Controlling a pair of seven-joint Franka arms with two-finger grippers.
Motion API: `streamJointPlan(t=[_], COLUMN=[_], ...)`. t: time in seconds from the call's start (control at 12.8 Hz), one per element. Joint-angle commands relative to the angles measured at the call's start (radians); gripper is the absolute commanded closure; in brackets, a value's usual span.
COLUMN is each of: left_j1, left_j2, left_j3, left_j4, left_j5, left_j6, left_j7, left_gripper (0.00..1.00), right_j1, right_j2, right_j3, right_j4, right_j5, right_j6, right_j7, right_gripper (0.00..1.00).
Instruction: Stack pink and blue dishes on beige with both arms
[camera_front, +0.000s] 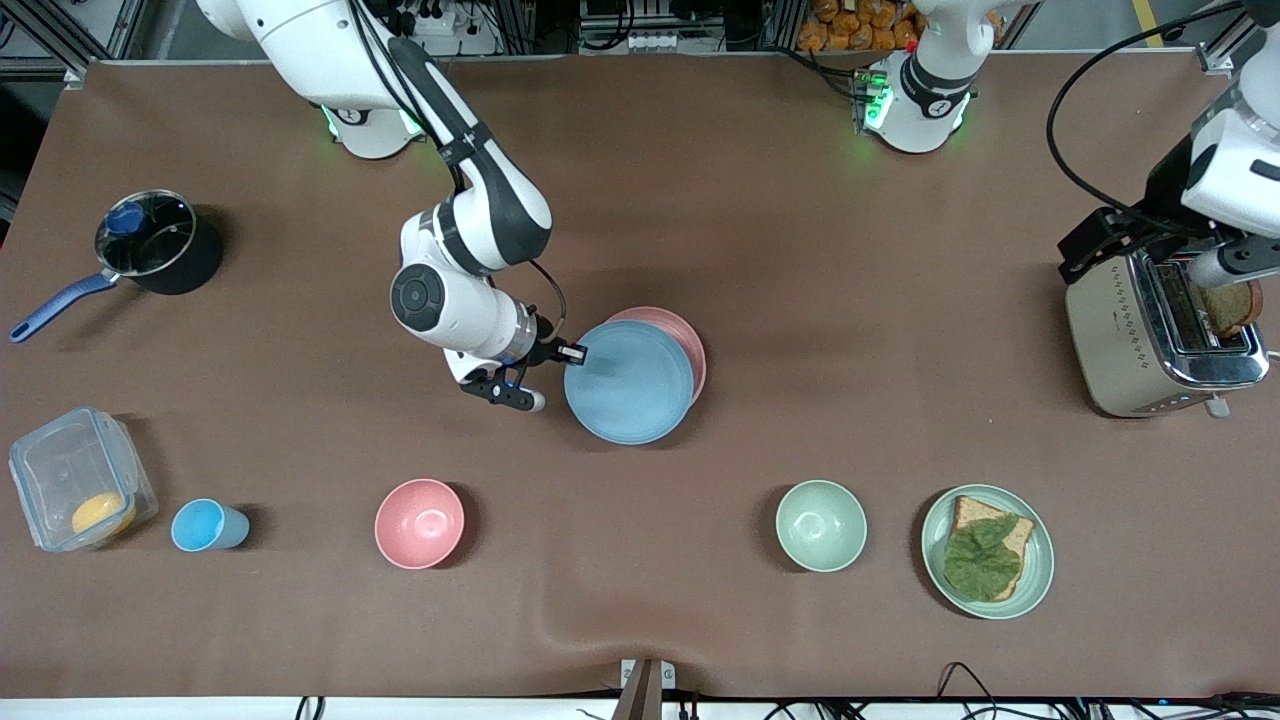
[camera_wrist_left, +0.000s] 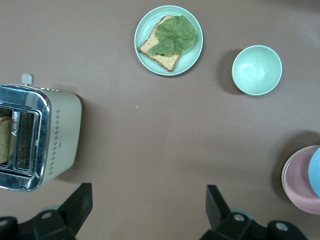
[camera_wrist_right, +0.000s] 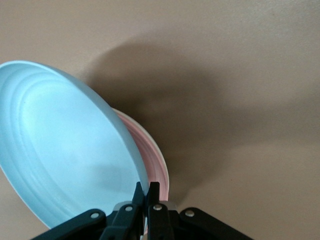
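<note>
The flat round light blue plate (camera_front: 630, 383) is held above the pale pink plate (camera_front: 685, 340) at the middle of the table. The right gripper (camera_front: 577, 353) is closed on its rim. The right wrist view shows the blue plate tilted, and the left wrist view a cream-beige rim (camera_wrist_right: 161, 156) under the pink. The left gripper (camera_wrist_left: 146, 207) waits wide open, empty, beside the silver toaster (camera_front: 1150, 335).

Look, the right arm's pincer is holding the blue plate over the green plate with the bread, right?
Not quite. The right pincer does hold the blue plate, but over the pink plate, as the front view shows. The green plate with the bread sits nearer the camera, toward the left arm's end.
</note>
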Motion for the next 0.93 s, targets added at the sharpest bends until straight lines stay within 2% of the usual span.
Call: streamJointPlan(t=[0.0,0.16,0.31,0.54,0.86], left_j1=[-0.140,-0.220,-0.223,-0.222,-0.215], left_j2=[0.002,0.003,0.003,0.002,0.003], left_j3=[0.157,0.250,0.249,0.247,0.203], left_j4=[0.021,0.023,0.023,0.020,0.018], left_j5=[0.024,0.024,0.021,0.004,0.006], left_j6=[-0.059,-0.076,-0.082,-0.085,-0.091], left_j7=[0.037,0.093,0.097,0.100,0.078], left_gripper=[0.00,0.00,0.00,0.00,0.00], right_j1=[0.014,0.030,0.040,0.114,0.109], right_j2=[0.036,0.061,0.079,0.100,0.090], right_j3=[-0.010,-0.011,-0.011,-0.022,-0.029], right_j4=[0.043,0.068,0.078,0.077,0.034], right_j5=[0.018,0.016,0.016,0.007,-0.036], right_j6=[-0.007,-0.005,-0.004,0.010,-0.005], right_j7=[0.015,0.016,0.019,0.061,0.061], right_gripper=[1.00,1.00,1.00,1.00,1.00])
